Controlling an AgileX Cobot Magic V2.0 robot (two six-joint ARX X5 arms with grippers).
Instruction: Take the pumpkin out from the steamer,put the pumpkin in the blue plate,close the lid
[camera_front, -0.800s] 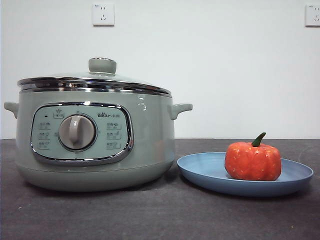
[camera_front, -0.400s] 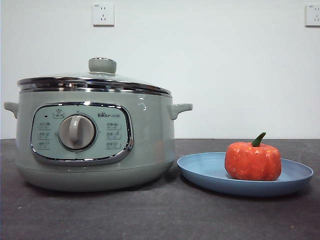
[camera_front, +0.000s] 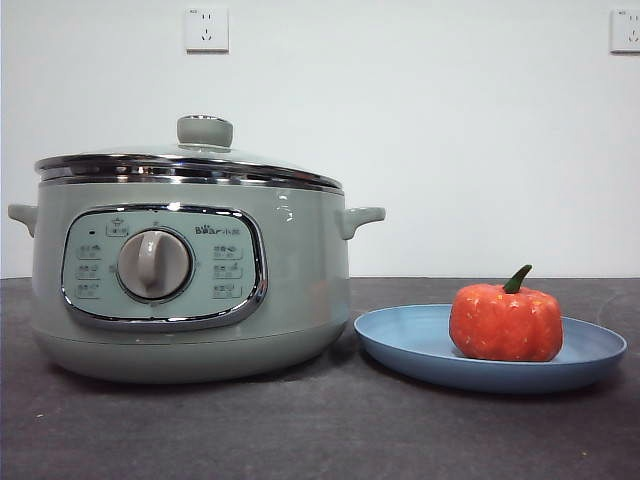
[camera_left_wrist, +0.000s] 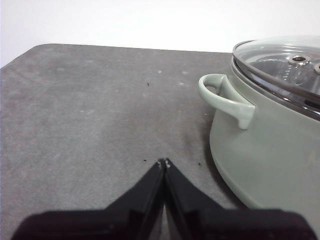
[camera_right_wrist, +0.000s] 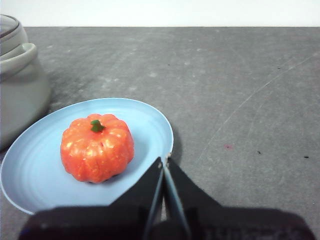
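Observation:
The orange-red pumpkin (camera_front: 505, 322) with its green stem sits upright in the blue plate (camera_front: 410, 340), right of the steamer (camera_front: 300, 290). The glass lid (camera_front: 190, 160) with its green knob rests closed on the steamer's chrome rim. In the right wrist view the pumpkin (camera_right_wrist: 97, 148) lies in the plate (camera_right_wrist: 35, 170) just beyond my right gripper (camera_right_wrist: 164, 159), which is shut and empty. My left gripper (camera_left_wrist: 163, 162) is shut and empty above bare table, beside the steamer's side handle (camera_left_wrist: 225, 97); the lid (camera_left_wrist: 280, 62) shows on top. Neither arm shows in the front view.
The dark grey table (camera_front: 320, 440) stretches in front of the steamer and plate. A white wall with two sockets (camera_front: 206, 29) stands behind. The steamer's other handle (camera_right_wrist: 20, 57) shows at the edge of the right wrist view.

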